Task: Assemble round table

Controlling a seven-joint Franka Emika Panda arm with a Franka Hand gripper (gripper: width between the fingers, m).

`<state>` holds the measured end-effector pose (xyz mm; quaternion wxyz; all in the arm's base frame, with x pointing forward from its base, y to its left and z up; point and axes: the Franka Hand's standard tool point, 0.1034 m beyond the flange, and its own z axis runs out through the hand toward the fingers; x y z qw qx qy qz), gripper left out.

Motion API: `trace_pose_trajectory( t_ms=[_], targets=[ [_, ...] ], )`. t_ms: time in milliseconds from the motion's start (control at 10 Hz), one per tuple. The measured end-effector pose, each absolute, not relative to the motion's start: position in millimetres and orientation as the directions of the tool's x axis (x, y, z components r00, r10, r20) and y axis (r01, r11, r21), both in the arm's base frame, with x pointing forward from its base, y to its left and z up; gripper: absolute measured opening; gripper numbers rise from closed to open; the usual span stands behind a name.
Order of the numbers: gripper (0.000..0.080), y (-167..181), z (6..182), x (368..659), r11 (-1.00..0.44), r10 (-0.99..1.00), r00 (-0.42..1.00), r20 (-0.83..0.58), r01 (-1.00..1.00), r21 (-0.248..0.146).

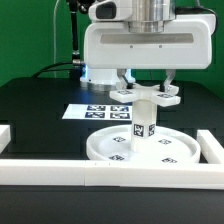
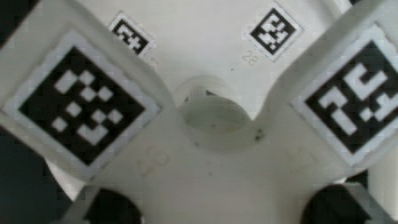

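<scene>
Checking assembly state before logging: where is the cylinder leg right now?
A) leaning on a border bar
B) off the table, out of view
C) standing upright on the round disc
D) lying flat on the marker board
C: in the exterior view the leg stands upright at the middle of the round disc, with the cross-shaped foot piece on top of it under the gripper.

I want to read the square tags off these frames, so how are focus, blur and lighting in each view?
Exterior view: evenly lit, soft and low in detail; tags on the cylinder leg and round disc are small, patterns barely readable. Wrist view: very close to the cross-shaped foot piece, its large tags high in contrast but soft-edged and slanted; the gripper's fingertips are dark blurs at the edge.
</scene>
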<state>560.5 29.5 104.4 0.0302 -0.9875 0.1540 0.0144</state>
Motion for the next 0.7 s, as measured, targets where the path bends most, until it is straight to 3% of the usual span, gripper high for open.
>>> trace_pose_trajectory(
  t_ms=[400,700],
  targets=[
    [0.0445,31.0,103.6,560.8,-0.712,-0.695,0.718,-0.044,-0.695,-0.098],
    [0.0445,34.5,103.6,562.7,-0.572,-0.814,0.579,-0.050,-0.814,-0.105]
  ],
)
